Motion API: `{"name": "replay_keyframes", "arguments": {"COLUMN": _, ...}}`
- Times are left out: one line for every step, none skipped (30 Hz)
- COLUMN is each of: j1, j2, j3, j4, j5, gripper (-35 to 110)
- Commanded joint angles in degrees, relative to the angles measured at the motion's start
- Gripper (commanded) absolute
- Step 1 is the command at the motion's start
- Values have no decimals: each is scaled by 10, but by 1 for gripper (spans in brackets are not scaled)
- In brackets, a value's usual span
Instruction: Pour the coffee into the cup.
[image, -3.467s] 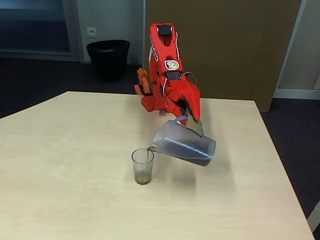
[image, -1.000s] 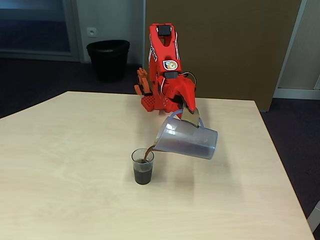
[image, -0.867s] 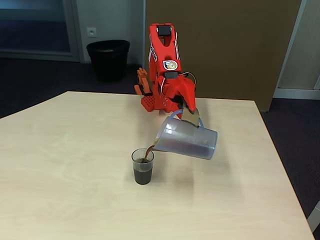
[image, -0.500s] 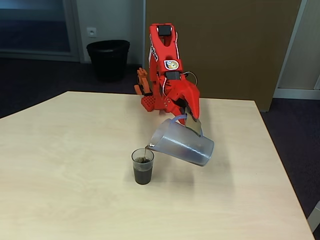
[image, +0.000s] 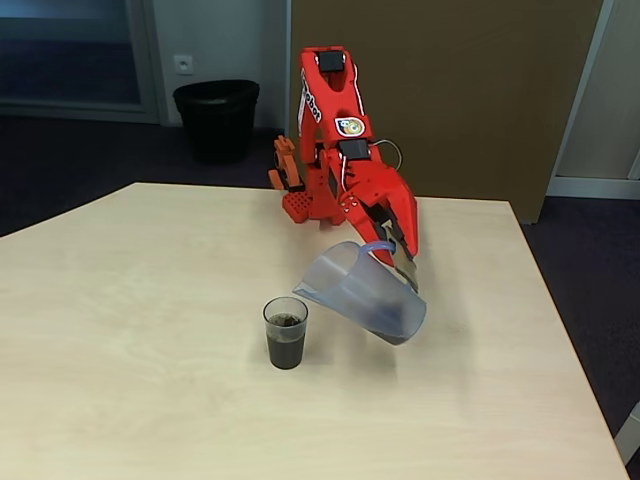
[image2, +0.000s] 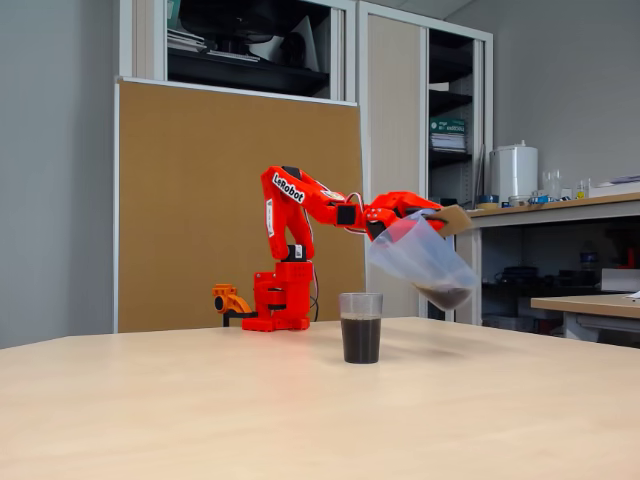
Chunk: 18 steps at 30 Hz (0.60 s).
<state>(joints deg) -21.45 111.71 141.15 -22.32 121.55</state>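
The cup (image: 286, 333) (image2: 361, 327) stands upright on the wooden table, about two thirds full of dark coffee (image: 286, 350) (image2: 361, 339). Right of it a bluish translucent jug (image: 363, 293) (image2: 419, 259) hangs tilted above the table, its spout lifted and pointing toward the cup. A little dark liquid sits in the jug's bottom corner (image2: 444, 296). No stream runs between jug and cup. My red gripper (image: 396, 255) (image2: 430, 213) is shut on the jug's handle.
The table (image: 130, 330) is light wood, with its right edge well to the right of the jug. The arm's red base (image: 300, 205) (image2: 278, 305) stands at the far edge. A black bin (image: 216, 118) is on the floor behind, beside a brown board.
The jug has tipped back, spout rising and base dropping, and the pouring stream has stopped. The arm moved slightly right. The cup filled with coffee over the earlier frames.
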Motion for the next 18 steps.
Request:
{"name": "replay_keyframes", "arguments": {"j1": -25, "j2": 12, "j3": -27, "j4": 31, "j5": -70, "gripper": 0}}
{"name": "replay_keyframes", "arguments": {"j1": -31, "j2": 12, "j3": -33, "j4": 51, "j5": -93, "gripper": 0}}
{"name": "replay_keyframes", "arguments": {"j1": -36, "j2": 12, "j3": -40, "j4": 72, "j5": -112, "gripper": 0}}
{"name": "replay_keyframes", "arguments": {"j1": -43, "j2": 13, "j3": -48, "j4": 90, "j5": -126, "gripper": 0}}
{"name": "replay_keyframes", "arguments": {"j1": -50, "j2": 14, "j3": -59, "j4": 113, "j5": -140, "gripper": 0}}
{"name": "replay_keyframes", "arguments": {"j1": -58, "j2": 15, "j3": -70, "j4": 135, "j5": -154, "gripper": 0}}
{"name": "replay_keyframes", "arguments": {"j1": -65, "j2": 15, "j3": -79, "j4": 152, "j5": -168, "gripper": 0}}
{"name": "replay_keyframes", "arguments": {"j1": -74, "j2": 15, "j3": -84, "j4": 165, "j5": -180, "gripper": 0}}
{"name": "replay_keyframes", "arguments": {"j1": -83, "j2": 15, "j3": -87, "j4": 178, "j5": -191, "gripper": 0}}
{"name": "replay_keyframes", "arguments": {"j1": -91, "j2": 15, "j3": -87, "j4": 188, "j5": -202, "gripper": 0}}
{"name": "replay_keyframes", "arguments": {"j1": -98, "j2": 17, "j3": -83, "j4": 196, "j5": -214, "gripper": 0}}
{"name": "replay_keyframes", "arguments": {"j1": -105, "j2": 19, "j3": -79, "j4": 205, "j5": -229, "gripper": 0}}
{"name": "replay_keyframes", "arguments": {"j1": -112, "j2": 22, "j3": -73, "j4": 209, "j5": -244, "gripper": 0}}
{"name": "replay_keyframes", "arguments": {"j1": -116, "j2": 23, "j3": -65, "j4": 211, "j5": -259, "gripper": 0}}
{"name": "replay_keyframes", "arguments": {"j1": -120, "j2": 23, "j3": -60, "j4": 213, "j5": -277, "gripper": 0}}
{"name": "replay_keyframes", "arguments": {"j1": -124, "j2": 21, "j3": -53, "j4": 213, "j5": -292, "gripper": 0}}
{"name": "replay_keyframes", "arguments": {"j1": -128, "j2": 18, "j3": -45, "j4": 208, "j5": -306, "gripper": 0}}
{"name": "replay_keyframes", "arguments": {"j1": -133, "j2": 15, "j3": -37, "j4": 202, "j5": -317, "gripper": 0}}
